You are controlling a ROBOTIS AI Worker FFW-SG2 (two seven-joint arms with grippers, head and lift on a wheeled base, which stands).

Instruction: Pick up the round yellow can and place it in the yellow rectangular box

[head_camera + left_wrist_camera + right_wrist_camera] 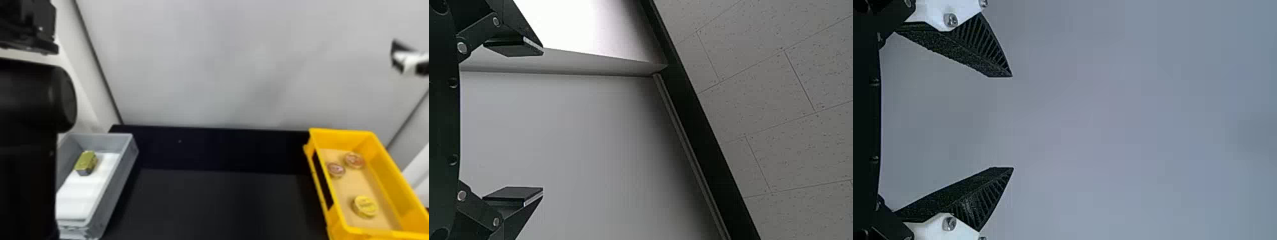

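In the head view the round yellow can [365, 206], squat and bright with faint marks on top, lies in the near part of the yellow rectangular box [342, 220], apart from two reddish round tins [344, 164], and the right gripper [405, 59] shows at the right edge. The left wrist view adds speckled ceiling panels [779, 90] beyond the left gripper [543, 120], its fingers wide apart; the right wrist view reveals ribbed fingers [973, 45], also spread, before a grey surface [1143, 125].
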